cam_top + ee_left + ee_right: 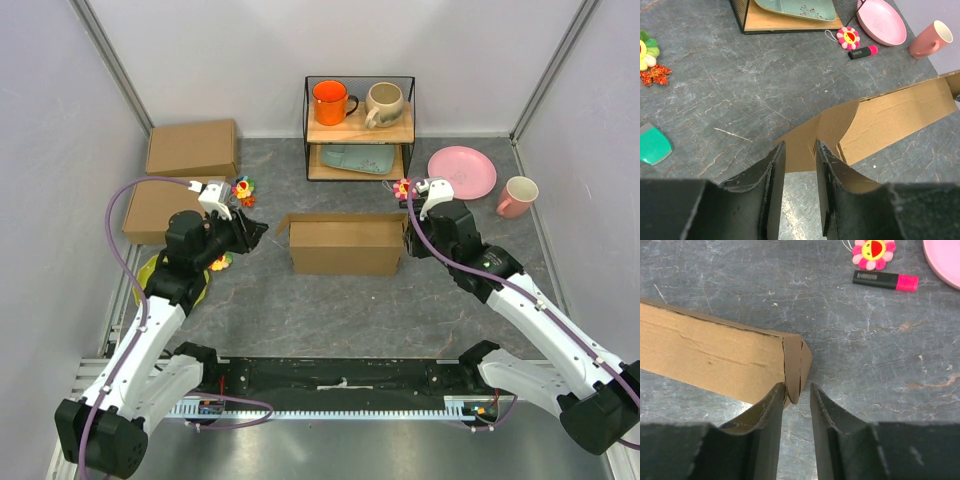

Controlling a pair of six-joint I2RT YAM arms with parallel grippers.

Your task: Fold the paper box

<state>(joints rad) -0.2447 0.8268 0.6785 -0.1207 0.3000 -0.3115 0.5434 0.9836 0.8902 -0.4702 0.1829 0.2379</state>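
The right gripper (pixel 797 386) stands narrow astride the box's (pixel 715 360) end flap (pixel 795 365). A gap shows on one side, so it is not clamped, and I judge it means to fold that flap in. The left gripper (pixel 799 146) is narrow too, at the opposite flap (pixel 836 127); pinched or not, I cannot tell. Only the top view shows the box mid-table (pixel 300 310) between both grippers, but it hides both gaps.

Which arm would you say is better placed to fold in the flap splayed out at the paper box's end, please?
Probably the left. The left gripper has its fingers right at the splayed flap of the paper box; the right gripper sits at the opposite, already squared corner.
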